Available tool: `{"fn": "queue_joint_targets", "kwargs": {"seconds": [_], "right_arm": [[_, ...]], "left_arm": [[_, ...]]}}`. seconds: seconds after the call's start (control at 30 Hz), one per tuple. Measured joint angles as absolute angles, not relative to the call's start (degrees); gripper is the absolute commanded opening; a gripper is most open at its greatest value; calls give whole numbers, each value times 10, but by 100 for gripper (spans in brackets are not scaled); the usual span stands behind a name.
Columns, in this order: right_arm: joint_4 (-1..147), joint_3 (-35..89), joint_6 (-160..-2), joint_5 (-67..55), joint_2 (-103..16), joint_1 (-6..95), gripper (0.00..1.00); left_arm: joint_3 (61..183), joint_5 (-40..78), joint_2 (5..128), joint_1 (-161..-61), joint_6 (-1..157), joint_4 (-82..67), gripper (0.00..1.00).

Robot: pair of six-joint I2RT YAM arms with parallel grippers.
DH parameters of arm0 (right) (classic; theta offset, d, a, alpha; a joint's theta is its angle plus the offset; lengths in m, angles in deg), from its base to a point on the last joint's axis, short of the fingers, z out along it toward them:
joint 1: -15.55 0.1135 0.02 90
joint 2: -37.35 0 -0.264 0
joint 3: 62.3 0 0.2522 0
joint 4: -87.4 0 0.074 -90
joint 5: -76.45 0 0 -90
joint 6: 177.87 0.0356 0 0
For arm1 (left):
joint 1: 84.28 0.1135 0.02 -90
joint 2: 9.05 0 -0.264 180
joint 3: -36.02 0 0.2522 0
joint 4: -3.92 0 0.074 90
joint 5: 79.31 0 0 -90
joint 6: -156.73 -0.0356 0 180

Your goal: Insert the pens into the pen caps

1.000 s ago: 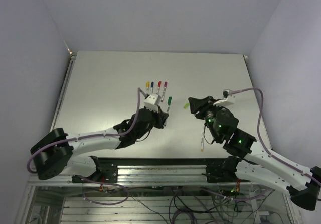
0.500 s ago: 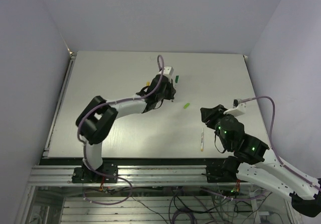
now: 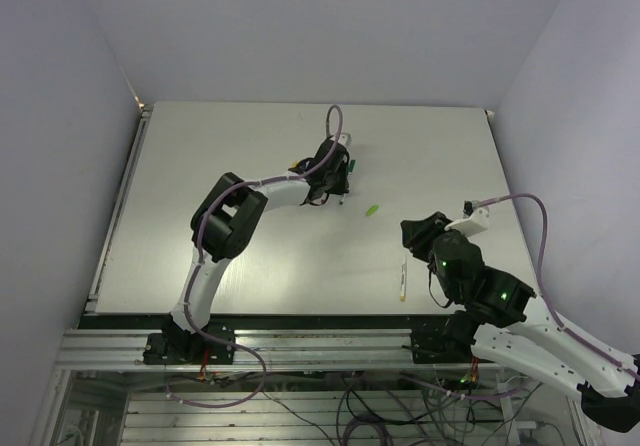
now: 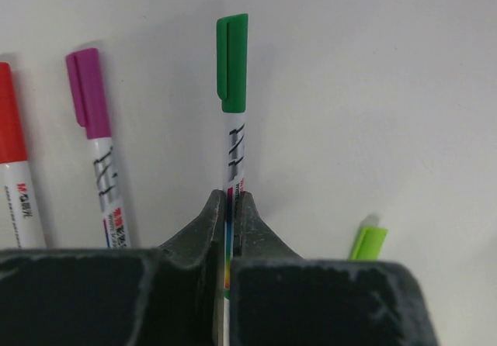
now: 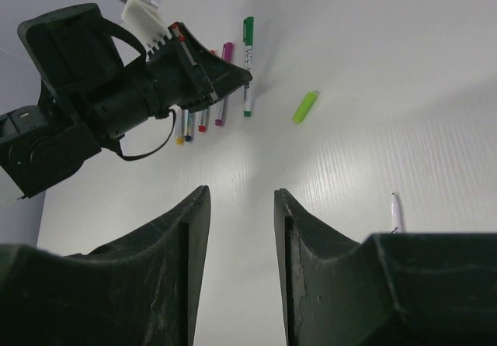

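- Left tool [image 4: 231,200]: you see two dark, matte fingers pressed together on the dark green pen [image 4: 234,140]. They pinch its white barrel below the cap, over the far middle of the bench [image 3: 200,166].
- Dark green pen: thin round barrel with black print. Its smooth dark green cap [image 4: 233,59], with a flat clip, is already on.
- Magenta pen [image 4: 95,136] and red pen [image 4: 11,167]: same build, capped, lying side by side on the bench next to the held pen.
- Light green cap [image 3: 372,209]: short glossy plastic, loose on the bench, apart from the row.
- Uncapped pen [image 3: 403,279]: slim white stick near the front edge, beside your right arm.
- Right tool [image 5: 241,195]: fingers spread, gripping nothing.
- Bench: pale, matte, faintly ribbed.
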State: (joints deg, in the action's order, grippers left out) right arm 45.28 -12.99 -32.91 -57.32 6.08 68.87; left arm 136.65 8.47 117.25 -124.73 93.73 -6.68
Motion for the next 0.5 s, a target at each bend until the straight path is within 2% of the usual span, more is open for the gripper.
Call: {"fn": "queue_joint_targets", "kwargs": {"seconds": [0.17,0.3,0.5], "right_arm": [[449,-136,-318,-573,61,689,37],[447,-136,-313,-573,60,689,37],[447,-139,-313,-573,52,689,37]], "left_arm": [[1375,84,1180,-1238,938,-81,12],[1383,83,1183,-1233,938,-94,20],[1384,80,1183,-1232,944,-99,42]]}}
